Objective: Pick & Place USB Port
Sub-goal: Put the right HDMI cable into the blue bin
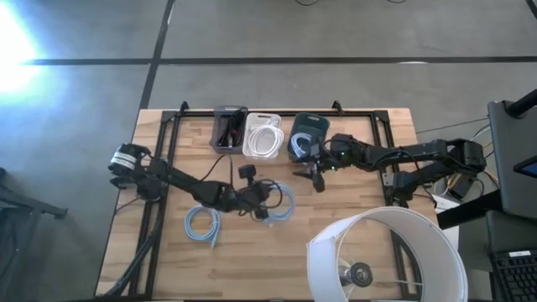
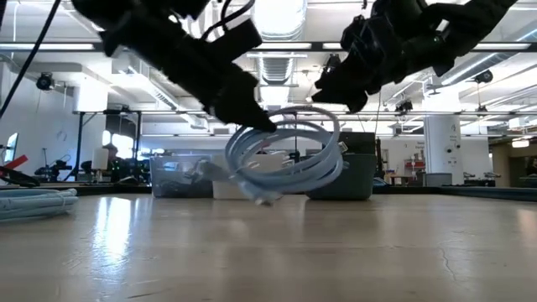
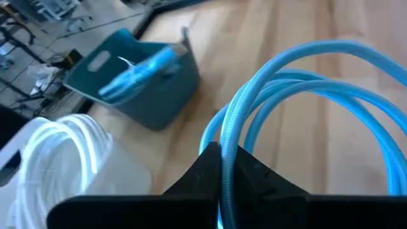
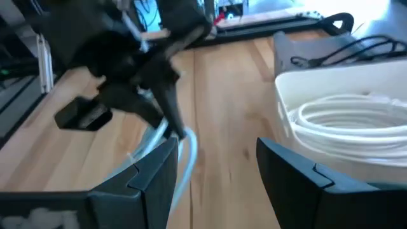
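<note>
A coiled light-blue USB cable (image 2: 289, 159) hangs above the middle of the table, and my left gripper (image 1: 258, 202) is shut on it. A second light-blue coil (image 1: 201, 225) lies flat on the wood near the left arm. At the far edge stand three bins: a dark one (image 1: 228, 130) with black cables, a white one (image 1: 263, 134) with a white cable, and a teal one (image 1: 307, 132) with a blue cable. My right gripper (image 4: 216, 175) hovers open near the teal bin, pointing at the left gripper, with nothing between its fingers. My left gripper pinches one strand of the coil's rim (image 3: 227, 159) between its two fingers. The fingers come from the table's left, slanting down. The other loops (image 3: 305, 95) spread out beyond the fingertips. The coil hangs tilted below the fingers (image 2: 252, 113), clear of the table.
A large white lampshade (image 1: 386, 256) fills the table's near right corner. A black frame (image 1: 168, 126) runs along the far and side edges. Bare wood lies between the coil on the table and the lampshade.
</note>
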You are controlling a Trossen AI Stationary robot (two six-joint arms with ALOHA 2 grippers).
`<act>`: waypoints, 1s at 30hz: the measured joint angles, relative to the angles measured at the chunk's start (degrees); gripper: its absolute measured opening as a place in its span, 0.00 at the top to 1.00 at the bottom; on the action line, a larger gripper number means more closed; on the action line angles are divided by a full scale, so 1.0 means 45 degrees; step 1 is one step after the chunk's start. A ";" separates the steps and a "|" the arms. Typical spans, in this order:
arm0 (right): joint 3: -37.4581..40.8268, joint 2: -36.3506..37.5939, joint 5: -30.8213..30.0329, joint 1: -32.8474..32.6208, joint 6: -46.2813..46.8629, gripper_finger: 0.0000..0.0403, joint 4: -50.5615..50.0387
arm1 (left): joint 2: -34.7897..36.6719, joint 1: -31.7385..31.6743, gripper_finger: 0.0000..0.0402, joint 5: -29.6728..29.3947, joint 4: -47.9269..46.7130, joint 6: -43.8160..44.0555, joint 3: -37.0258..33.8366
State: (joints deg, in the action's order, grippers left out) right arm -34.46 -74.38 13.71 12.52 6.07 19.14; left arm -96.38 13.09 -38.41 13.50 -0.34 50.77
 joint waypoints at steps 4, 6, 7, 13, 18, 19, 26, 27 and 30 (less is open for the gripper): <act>-0.0303 -0.0599 0.0372 -0.0124 0.0263 0.48 -0.0059 | 0.0012 -0.0388 0.93 -0.0034 0.0012 0.0000 0.0432; -0.0552 -0.0868 0.1103 -0.0128 0.0397 0.48 -0.0064 | 0.0015 -0.0542 0.93 -0.0047 0.0002 0.0004 0.0548; -0.0695 -0.1025 0.1417 -0.0138 0.0457 0.48 -0.0064 | 0.0015 -0.0599 0.93 -0.0045 0.0021 0.0003 0.0585; -0.1352 -0.1998 0.1638 -0.0206 0.0461 0.48 -0.0323 | 0.0023 -0.0717 0.95 -0.0063 0.0032 0.0009 0.0663; -0.1647 -0.2706 0.1638 -0.0206 0.0415 0.48 -0.0558 | 0.0024 -0.0712 0.93 -0.0051 0.0219 0.0005 0.0663; -0.1723 -0.2825 0.1642 -0.0201 0.0415 0.48 -0.0573 | 0.0024 -0.0712 0.93 -0.0058 0.0296 0.0010 0.0663; -0.2038 -0.3393 0.1737 -0.0206 0.0410 0.48 -0.0598 | 0.0024 -0.0722 0.94 -0.0072 0.0787 -0.0254 0.0663; -0.2054 -0.3422 0.1749 -0.0206 0.0376 0.49 -0.0605 | 0.0024 -0.0722 0.94 -0.0073 0.0831 -0.0254 0.0663; -0.2054 -0.3412 0.1749 -0.0201 0.0162 0.53 -0.0863 | 0.0024 -0.0717 0.93 -0.0068 0.0992 -0.0257 0.0663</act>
State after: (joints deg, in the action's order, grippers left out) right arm -43.70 -89.74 21.58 11.62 6.80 15.25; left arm -96.27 9.87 -38.72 17.96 -1.50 53.76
